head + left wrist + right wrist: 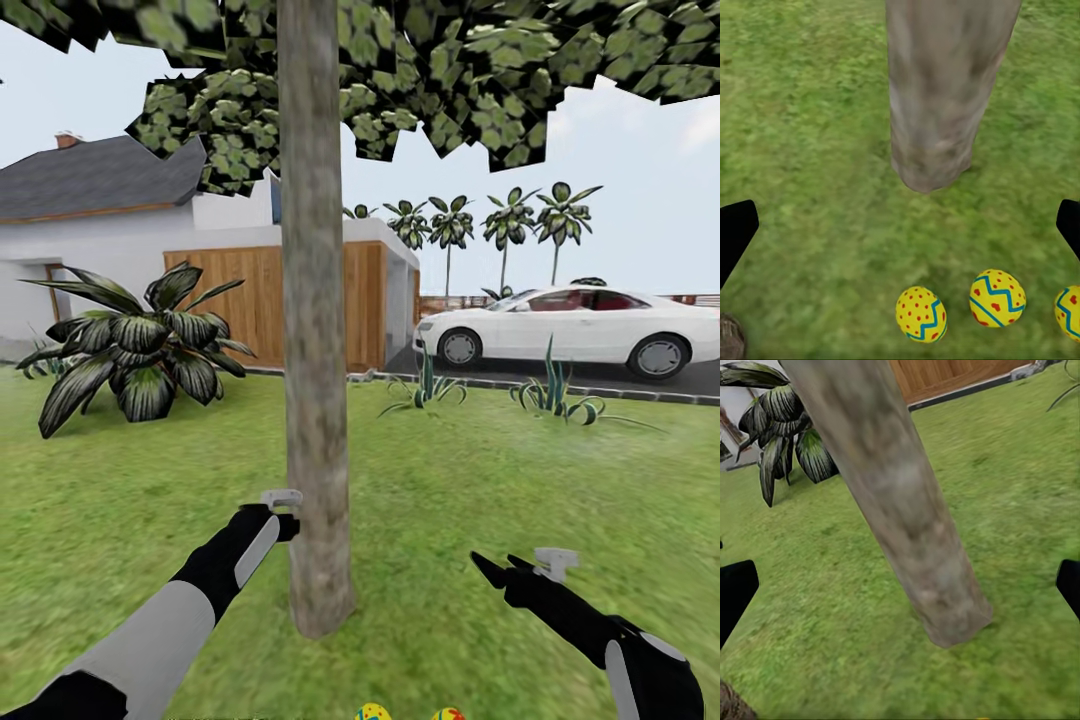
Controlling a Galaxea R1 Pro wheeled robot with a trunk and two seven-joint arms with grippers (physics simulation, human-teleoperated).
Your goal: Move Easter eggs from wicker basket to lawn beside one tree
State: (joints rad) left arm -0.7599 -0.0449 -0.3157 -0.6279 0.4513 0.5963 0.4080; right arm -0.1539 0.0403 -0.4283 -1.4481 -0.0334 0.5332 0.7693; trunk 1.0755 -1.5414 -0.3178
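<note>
3 eggs [921, 314] lie on the lawn [802, 135] near the foot of the tree [941, 90], as the left wrist view shows them: 1 with red dots and a blue zigzag, 1 beside it with a blue zigzag and red marks [997, 298], and a 3rd [1069, 313] cut by the picture's edge. They sit in a loose row, apart from each other and a short way from the trunk, not touching it.

From the head view, the trunk [313, 330] rises straight up the middle, pale grey-brown, with blocky green leaves overhead. 2 egg tops [372, 712] peek in at the bottom edge, on the grass [480, 480] in front of the trunk.

The left gripper [283, 505] is held up just beside the trunk's left side; its fingertips [736, 229] show at both edges of the wrist view, spread wide, holding nothing. The right gripper [497, 568] hangs over the grass to the right of the trunk, well apart from it, with fingers [735, 591] also wide and empty.

Behind, a broad dark-leaved plant [140, 345] stands at left, a white house with a wooden fence [255, 300] beyond it, and a white car [570, 328] is parked at right under distant palms [505, 225].
</note>
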